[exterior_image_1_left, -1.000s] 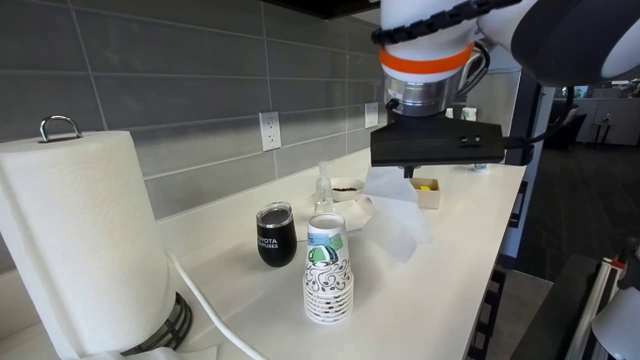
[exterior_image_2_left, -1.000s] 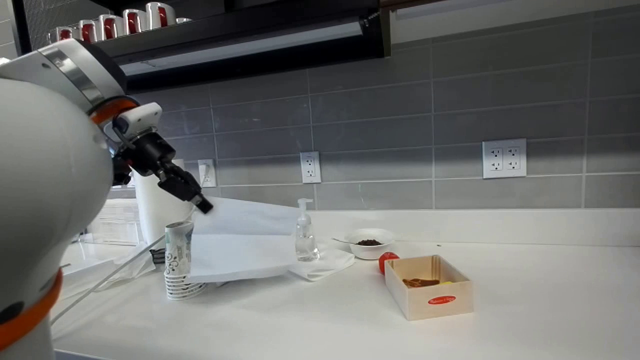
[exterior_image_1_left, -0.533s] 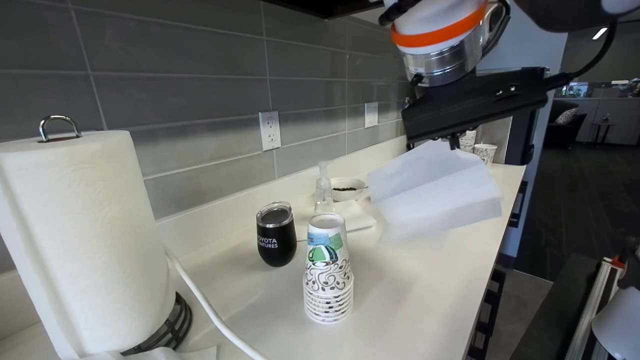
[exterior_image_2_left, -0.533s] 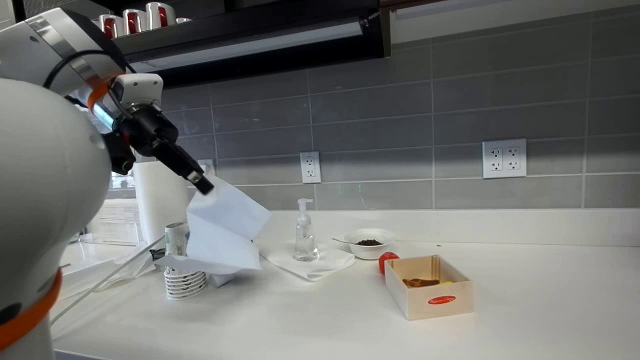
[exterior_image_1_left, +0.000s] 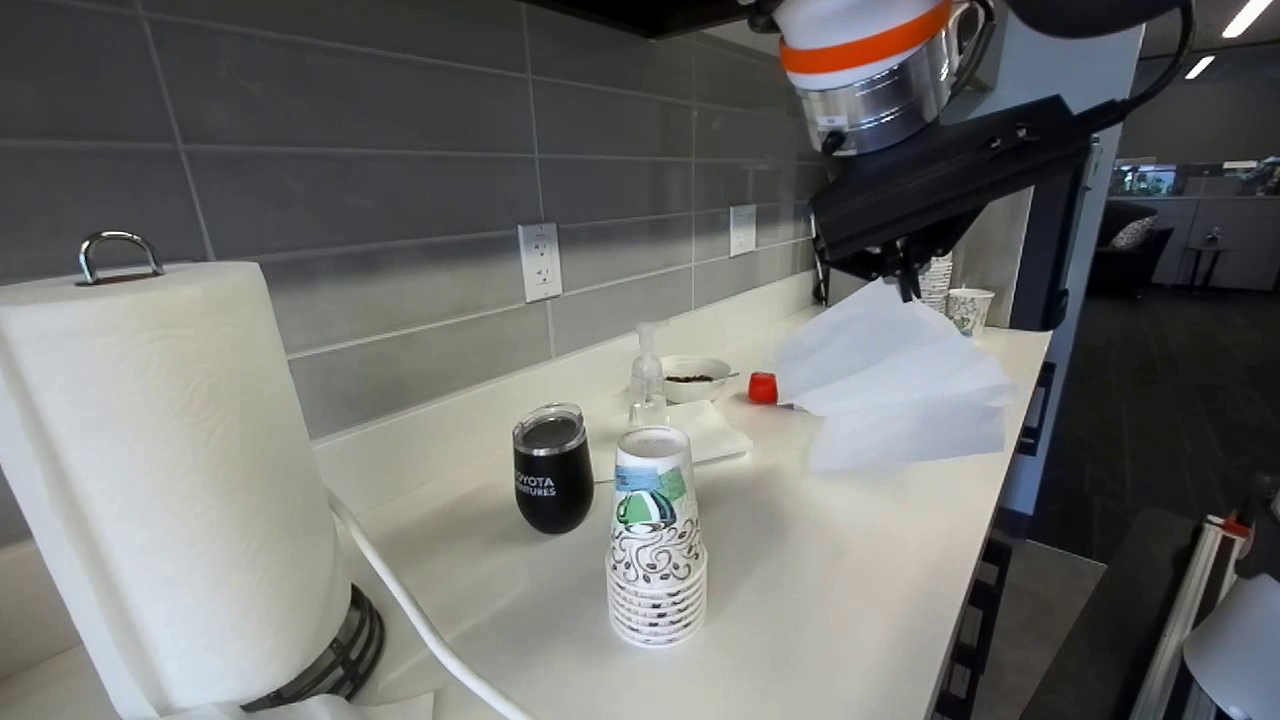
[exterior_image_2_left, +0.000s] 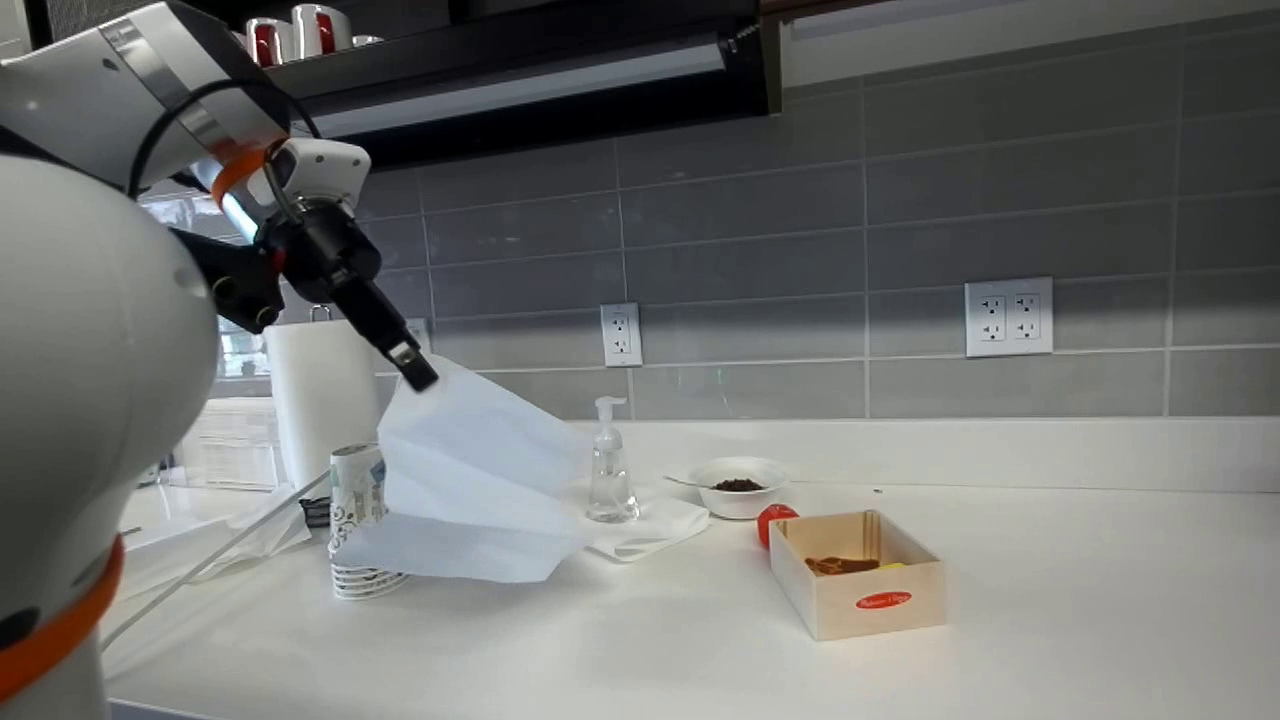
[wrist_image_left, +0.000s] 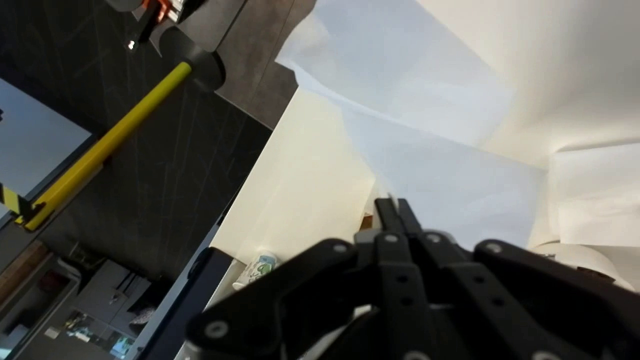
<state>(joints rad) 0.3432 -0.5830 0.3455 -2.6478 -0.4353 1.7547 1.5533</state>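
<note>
My gripper (exterior_image_1_left: 908, 288) is shut on the edge of a thin white paper sheet (exterior_image_1_left: 890, 375), which hangs creased below the fingertips above the counter. In an exterior view the gripper (exterior_image_2_left: 420, 378) points down and right, and the sheet (exterior_image_2_left: 480, 470) spreads in front of part of the cup stack (exterior_image_2_left: 352, 490). In the wrist view the fingertips (wrist_image_left: 393, 202) are together with a sliver of paper between them, and the sheet (wrist_image_left: 440, 165) fans out beyond. A wooden box (exterior_image_2_left: 880, 600) holds brown and yellow things; a red round object (exterior_image_2_left: 775, 518) sits beside it.
On the counter stand a black tumbler (exterior_image_1_left: 553, 475), paper towel roll (exterior_image_1_left: 170, 480), soap dispenser (exterior_image_2_left: 611, 475) on folded paper (exterior_image_2_left: 655, 535), and a bowl (exterior_image_2_left: 740, 490) with dark bits. A white cable (exterior_image_1_left: 420, 610) crosses it. A shelf (exterior_image_2_left: 500, 85) overhangs the counter; more cups (exterior_image_1_left: 968, 310) stand farther along.
My gripper has risen and tilted, still holding the sheet. The sheet has swung clear of the red object in an exterior view and now covers the box there.
</note>
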